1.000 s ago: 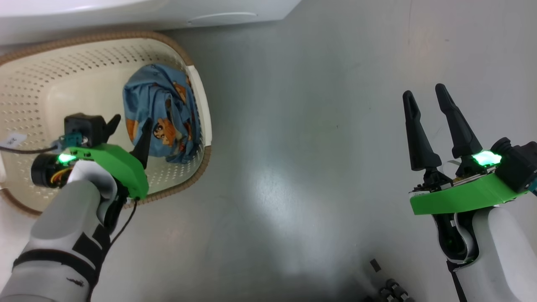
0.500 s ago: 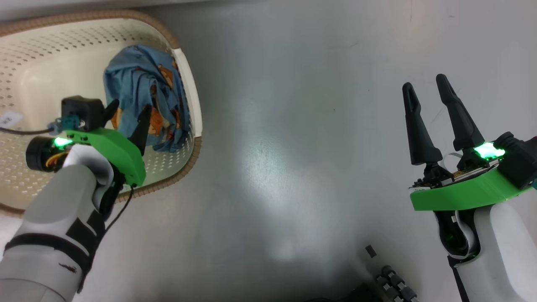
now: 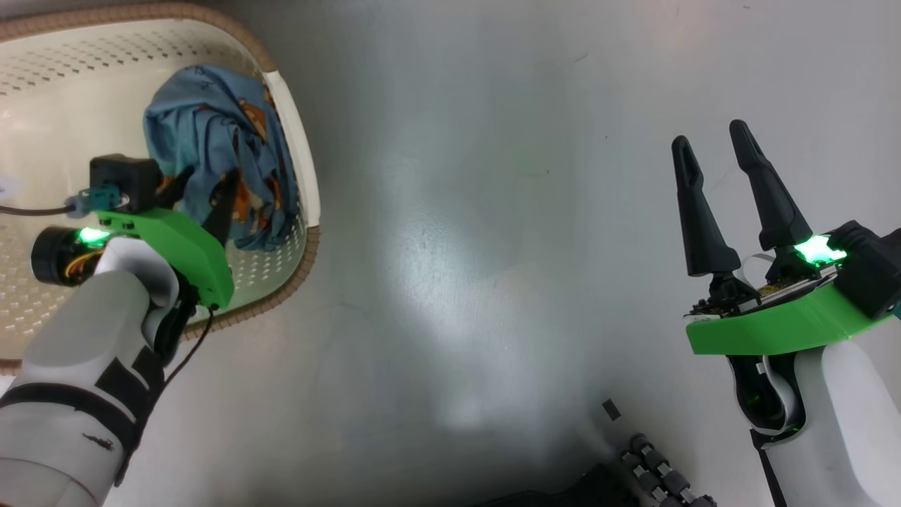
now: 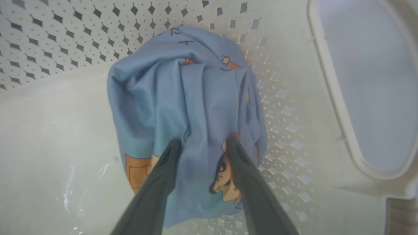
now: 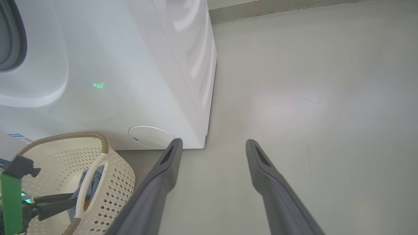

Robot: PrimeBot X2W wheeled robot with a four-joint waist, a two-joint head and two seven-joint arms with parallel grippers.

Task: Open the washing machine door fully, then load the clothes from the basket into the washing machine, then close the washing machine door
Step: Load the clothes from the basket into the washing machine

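Loading is in hand, and the pick from the basket (image 3: 84, 70) is at its very start. The left gripper (image 4: 203, 143) is down inside the basket with its two fingers apart, tips pushed into the clothes (image 3: 204, 120), a blue printed bundle lying against the basket wall by the handle. A fold of fabric sits between the fingers, but they are not pinched on it (the gap looks close to the other gripper's full spread). I judge the bundle is not gripped yet and rests on the basket floor. The right gripper (image 3: 709, 134) is open and empty, held over the floor (image 3: 493, 246), well apart from the basket.

The basket stands just beside the washer (image 5: 130, 65), below its front and near the round cap (image 5: 150, 137). In the right wrist view a grey curve (image 5: 13, 39) at the upper left edge is either the washer's mouth or the door. I cannot tell which, nor whether the door is fully open. The first step cannot be confirmed from here, though reaching for laundry suggests it is done.

Left to do, as I judge it: close on the bundle, lift it clear of the rim, carry it into the washer, release, then shut the door.
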